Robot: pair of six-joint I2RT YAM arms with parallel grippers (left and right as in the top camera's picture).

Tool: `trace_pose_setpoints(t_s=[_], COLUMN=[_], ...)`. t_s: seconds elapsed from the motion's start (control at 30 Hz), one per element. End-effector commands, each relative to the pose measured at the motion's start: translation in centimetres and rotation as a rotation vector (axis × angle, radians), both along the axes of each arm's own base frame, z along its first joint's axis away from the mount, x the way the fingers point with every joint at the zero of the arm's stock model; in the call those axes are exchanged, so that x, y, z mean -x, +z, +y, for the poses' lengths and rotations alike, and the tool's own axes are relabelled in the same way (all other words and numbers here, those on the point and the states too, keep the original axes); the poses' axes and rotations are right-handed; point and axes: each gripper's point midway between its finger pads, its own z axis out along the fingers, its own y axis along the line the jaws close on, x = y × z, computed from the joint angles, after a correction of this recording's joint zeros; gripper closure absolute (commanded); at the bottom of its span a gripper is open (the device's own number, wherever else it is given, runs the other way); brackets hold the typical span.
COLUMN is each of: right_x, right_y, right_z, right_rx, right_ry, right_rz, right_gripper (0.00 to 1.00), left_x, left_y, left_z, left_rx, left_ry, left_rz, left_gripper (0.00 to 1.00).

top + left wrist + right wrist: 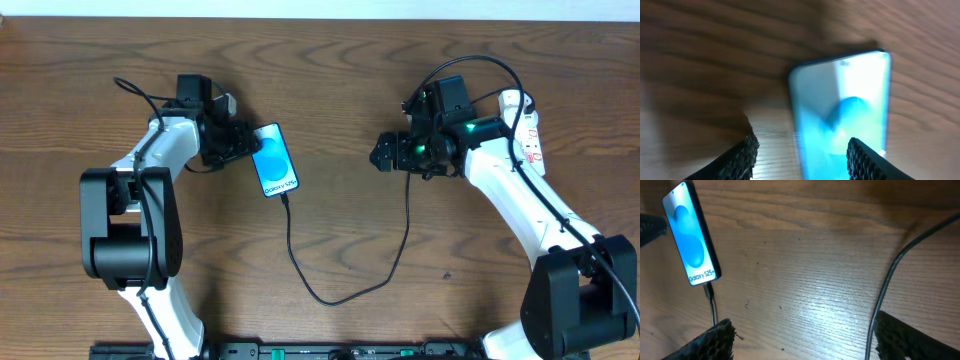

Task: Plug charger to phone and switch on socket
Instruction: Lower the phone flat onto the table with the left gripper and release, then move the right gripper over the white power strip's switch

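Note:
The phone (275, 160) lies flat on the wooden table with its bright blue screen up; it also shows in the left wrist view (840, 115) and the right wrist view (690, 235). The black charger cable (330, 298) has its plug tip in the phone's bottom edge (708, 287), loops across the table and rises to the right arm. My left gripper (240, 142) is open, its fingers (802, 157) just left of the phone's top end. My right gripper (385, 155) is open and empty above bare wood (802, 340). The white socket strip (530, 130) lies at the far right, partly behind the right arm.
The cable (885, 280) passes close by my right gripper's right finger. The table's far edge runs along the top of the overhead view.

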Motion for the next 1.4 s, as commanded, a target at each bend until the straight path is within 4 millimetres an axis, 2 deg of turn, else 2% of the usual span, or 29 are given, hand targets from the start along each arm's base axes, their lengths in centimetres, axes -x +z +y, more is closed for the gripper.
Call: trace_pose_setpoints(t_s=[0.0, 0.03, 0.07, 0.1, 0.13, 0.17, 0.2, 0.3, 0.4, 0.53, 0.6, 0.73, 0.8, 0.83, 0.87, 1.03, 1.37], right_x=[-0.8, -0.8, -0.9, -1.0, -1.1, -1.2, -1.3, -1.6, -1.8, -2.2, -2.2, -1.9, -1.9, -1.9, -2.0, -2.9, -6.4], right_y=[1.4, 1.7, 2.1, 2.8, 3.3, 4.0, 4.6, 6.6, 7.8, 8.5, 8.5, 8.3, 8.0, 7.7, 7.4, 5.2, 1.0], right_z=[-0.8, -1.1, -1.4, -1.9, -2.3, -2.9, -3.5, -5.9, -9.2, -14.1, -17.4, -23.1, -25.2, -26.1, -27.0, -29.8, -32.7], right_rx=[0.004, 0.003, 0.001, -0.002, -0.005, -0.008, -0.011, -0.016, -0.015, -0.063, -0.054, -0.013, -0.005, -0.003, -0.001, 0.0, -0.034], right_ry=[-0.008, -0.017, -0.024, -0.038, -0.048, -0.064, -0.079, -0.143, -0.204, -0.281, -0.353, -0.481, -0.532, -0.552, -0.572, -0.626, -0.699], right_rz=[-0.044, -0.049, -0.058, -0.074, -0.086, -0.104, -0.119, -0.166, -0.202, -0.225, -0.233, -0.251, -0.254, -0.253, -0.251, -0.241, -0.21], right_gripper=[0.2, 0.25, 0.34, 0.54, 0.69, 0.96, 0.99, 0.99, 0.99, 0.99, 0.99, 0.99, 0.99, 0.99, 0.99, 0.99, 0.99], left_x=[2.5, 2.2, 1.7, 1.2, 0.9, 0.6, 0.5, 1.0, 2.2, 4.2, 5.3, 7.1, 7.6, 7.8, 7.9, 7.8, 7.7], left_y=[-3.1, -2.0, -0.6, 1.4, 2.6, 4.7, 6.5, 12.4, 17.8, 23.1, 25.3, 27.5, 27.9, 27.9, 28.0, 27.8, 27.7], left_z=[4.7, 4.9, 5.2, 5.3, 5.3, 5.3, 5.3, 5.0, 4.3, 4.2, 4.2, 4.2, 4.2, 4.2, 4.2, 4.2, 4.2], left_rx=[-0.255, -0.266, -0.279, -0.283, -0.282, -0.28, -0.276, -0.248, -0.207, -0.198, -0.195, -0.193, -0.192, -0.193, -0.193, -0.193, -0.194], left_ry=[0.053, 0.057, 0.064, 0.071, 0.075, 0.083, 0.095, 0.126, 0.125, 0.137, 0.142, 0.148, 0.148, 0.148, 0.149, 0.148, 0.147], left_rz=[0.124, 0.107, 0.08, 0.039, 0.012, -0.034, -0.068, -0.191, -0.318, -0.448, -0.502, -0.554, -0.562, -0.562, -0.563, -0.554, -0.552], left_gripper=[0.4, 0.4, 0.4, 0.4, 0.4, 0.4, 0.4, 0.4, 0.4, 0.32, 0.29, 0.14, 0.13, 0.06, 0.05, 0.05, 0.05])
